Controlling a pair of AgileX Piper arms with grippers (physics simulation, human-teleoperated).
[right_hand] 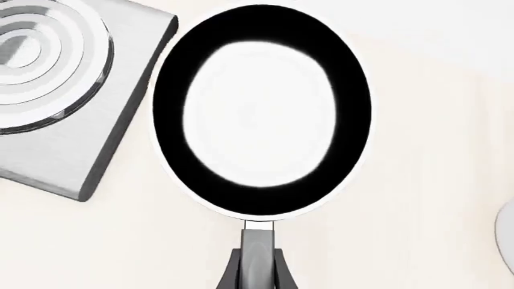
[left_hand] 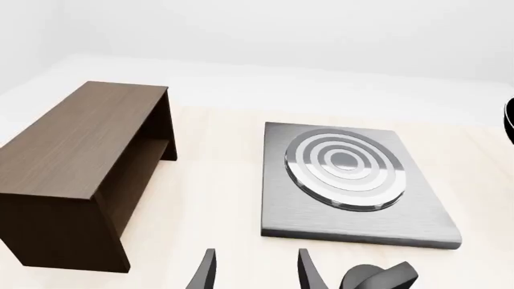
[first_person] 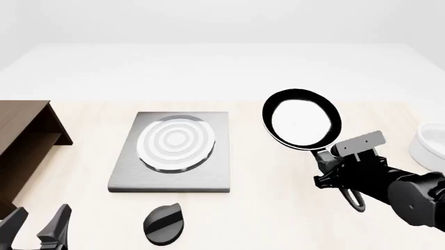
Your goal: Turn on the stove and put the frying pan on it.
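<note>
The stove is a grey plate with a ringed burner at mid-table; it also shows in the left wrist view. Its black knob lies on the table just in front of the plate. My right gripper is shut on the handle of the frying pan and holds the pan to the right of the stove, apart from it. In the right wrist view, the pan fills the middle beside the stove's corner. My left gripper is open and empty, left of the knob.
A brown wooden cabinet stands at the left edge, also in the left wrist view. A white bowl sits at the far right, close to my right arm.
</note>
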